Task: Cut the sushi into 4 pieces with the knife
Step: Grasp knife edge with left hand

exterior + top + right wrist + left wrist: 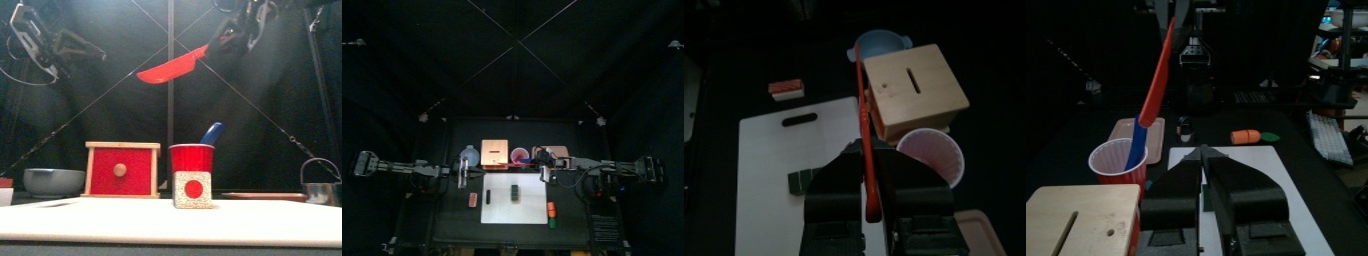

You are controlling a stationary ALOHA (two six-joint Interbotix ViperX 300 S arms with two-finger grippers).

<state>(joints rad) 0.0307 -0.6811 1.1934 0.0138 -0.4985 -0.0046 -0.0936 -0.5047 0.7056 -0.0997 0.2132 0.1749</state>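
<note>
Desk: small and black, bearing everything listed here
White cutting board: lies flat at the front middle
Wooden box: pale with a red drawer front, stands behind the board, left of centre
Blue-grey bowl: at the back left, just beside the box
Red cup: upright, just right of the box
Pink tray: flat, right of the cup at the back
Metal pot: far right, wire handle up
Orange toy: green end, off the board's right edge
Red and white toy: small, just off the board's left edge
</note>
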